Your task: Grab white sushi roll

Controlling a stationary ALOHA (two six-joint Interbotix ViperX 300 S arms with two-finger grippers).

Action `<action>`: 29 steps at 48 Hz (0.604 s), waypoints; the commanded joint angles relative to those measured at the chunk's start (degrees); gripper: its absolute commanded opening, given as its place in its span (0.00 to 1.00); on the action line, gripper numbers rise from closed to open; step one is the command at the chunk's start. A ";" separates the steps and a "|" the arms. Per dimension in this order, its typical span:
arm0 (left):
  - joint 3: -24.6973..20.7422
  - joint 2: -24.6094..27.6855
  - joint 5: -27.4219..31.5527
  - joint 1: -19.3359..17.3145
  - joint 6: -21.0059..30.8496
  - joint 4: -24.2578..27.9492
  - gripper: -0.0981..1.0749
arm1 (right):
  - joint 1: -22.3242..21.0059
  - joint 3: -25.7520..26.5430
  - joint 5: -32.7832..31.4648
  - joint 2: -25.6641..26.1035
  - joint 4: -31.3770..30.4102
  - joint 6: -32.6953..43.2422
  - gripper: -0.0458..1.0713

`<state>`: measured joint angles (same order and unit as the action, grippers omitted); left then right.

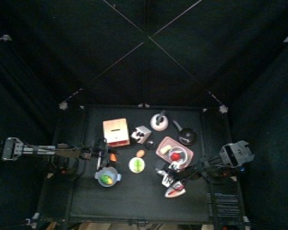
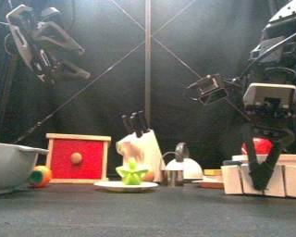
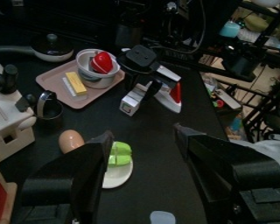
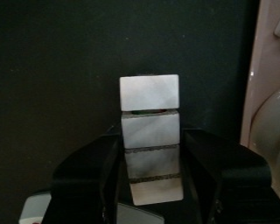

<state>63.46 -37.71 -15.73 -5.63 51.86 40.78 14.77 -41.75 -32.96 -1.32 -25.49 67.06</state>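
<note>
Hanging low over the desk's [image 1: 75,202] front right part, the right hand [image 4: 154,162] is straddling the white sushi roll [image 4: 150,131], a row of small pale blocks lying on the dark surface. In the right wrist view the two black jaws are standing on either side of the roll's near end, very close to its flanks; whether they are already pressing on it cannot be told, and the roll is resting on the desk. In the front view the same hand [image 2: 265,159] is pointing down at white blocks [image 2: 252,178] at the right edge, just in front of the red thing in the bowl [image 2: 257,146]. From above, the roll [image 1: 168,181] is lying near the front of the desk, just beside the pink tray [image 1: 173,153] that carries the bowl.

The left hand [image 3: 143,175] is hovering raised on the left side, its jaws standing spread with nothing between them. Below it a green toy [image 3: 119,154] is sitting on a white saucer [image 3: 116,175]. A red box [image 2: 79,157] is standing left of the saucer in the front view, and a grey bowl [image 2: 8,165] is sitting at the far left.
</note>
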 commanded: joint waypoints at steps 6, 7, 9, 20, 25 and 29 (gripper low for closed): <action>-0.70 0.09 -0.35 0.09 0.00 -0.18 0.87 | -0.18 3.52 -0.70 2.11 0.70 0.09 0.56; -0.70 0.09 -0.44 0.09 0.00 -0.18 0.87 | -0.26 3.69 -0.88 2.20 0.79 0.09 0.56; -0.70 0.09 -0.35 0.09 0.00 -0.18 0.87 | -0.26 3.96 -1.14 2.20 0.97 0.09 0.56; -0.62 0.09 -0.44 0.09 0.00 -0.18 0.87 | -0.53 4.83 -1.41 2.37 2.46 0.09 0.56; -0.62 0.09 -0.44 0.09 0.00 -0.18 0.87 | -0.62 4.92 -1.23 2.37 2.55 0.26 0.56; -0.62 0.09 -0.44 0.09 0.00 -0.26 0.87 | -0.62 5.10 -1.14 2.37 2.90 0.44 0.56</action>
<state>63.54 -37.62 -15.73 -5.54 51.86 40.69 14.41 -38.06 -34.37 -1.14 -22.94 67.32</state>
